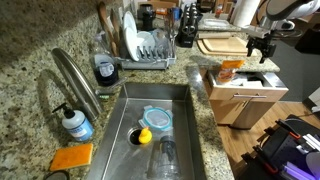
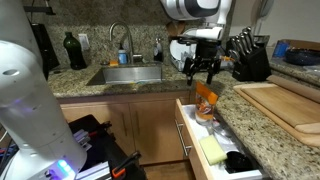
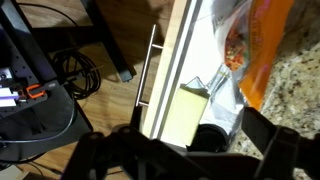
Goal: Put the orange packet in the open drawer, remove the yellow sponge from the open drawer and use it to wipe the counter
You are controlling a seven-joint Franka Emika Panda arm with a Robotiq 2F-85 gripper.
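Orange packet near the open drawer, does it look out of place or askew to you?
Yes. The orange packet sits tilted at the edge of the counter, standing up in the open drawer rather than lying flat inside it. The gripper hangs open above it.

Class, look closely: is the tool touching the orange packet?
Apart. In an exterior view the tool hangs above the orange packet, with a clear gap between them.
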